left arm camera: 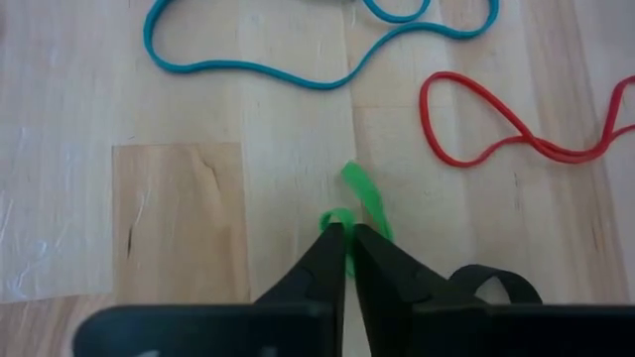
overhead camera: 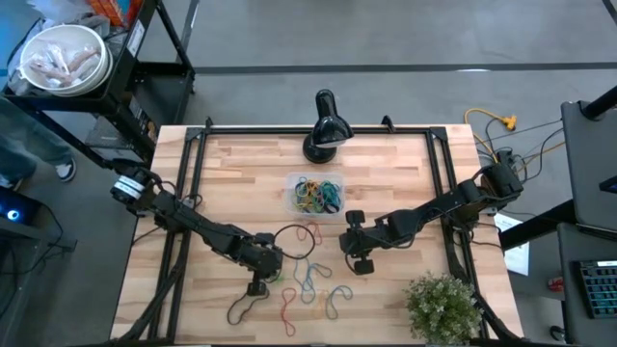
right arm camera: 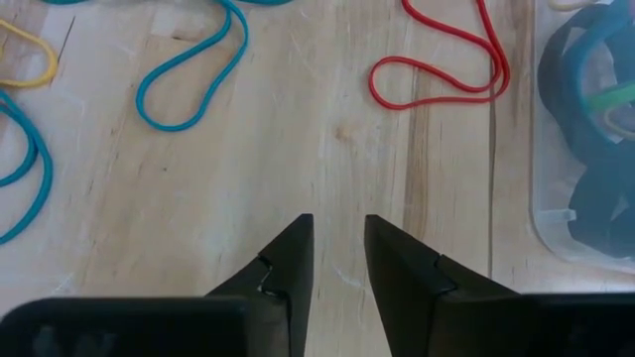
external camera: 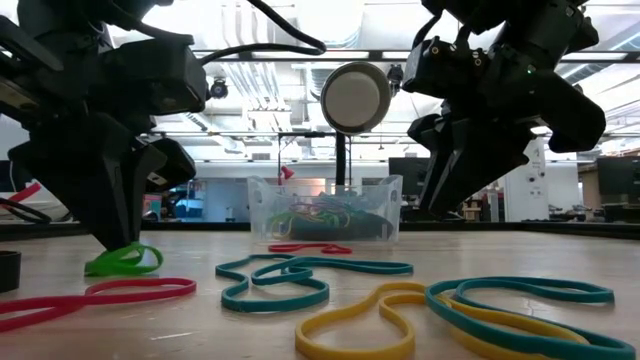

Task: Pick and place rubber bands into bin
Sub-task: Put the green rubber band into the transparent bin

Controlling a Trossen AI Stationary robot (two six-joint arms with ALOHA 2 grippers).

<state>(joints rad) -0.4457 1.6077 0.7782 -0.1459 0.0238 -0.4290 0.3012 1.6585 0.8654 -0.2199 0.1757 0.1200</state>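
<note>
Rubber bands, loose on the wooden table [overhead camera: 241, 164]: counted from the high view, about seven lie in front of the bin, though overlaps make the count uncertain. One green band [left arm camera: 359, 203] sits at the left gripper [left arm camera: 346, 243]; that gripper's two fingers are pressed together on it, pinching the band against the table top. In the low view the same green band [external camera: 124, 260] shows as a small loop under the left fingers. Just beyond it in the left wrist view: one teal band [left arm camera: 298, 59] and one red band [left arm camera: 506, 134], both flat on the wood, apart from each other.

Bin [overhead camera: 294, 193]: one clear tray near the table's middle, holding a tangle of bands in several colours; number inside cannot be counted.

Right gripper [right arm camera: 337, 253]: fingers apart with a gap between them, holding nothing, above bare wood just beside the bin's clear wall [right arm camera: 561, 238]. One red band [right arm camera: 442, 69] and one teal band [right arm camera: 193, 84] lie ahead of it.

Other items: one black lamp [overhead camera: 325, 125] behind the bin, one small plant [overhead camera: 442, 306] at the table's front right corner.
</note>
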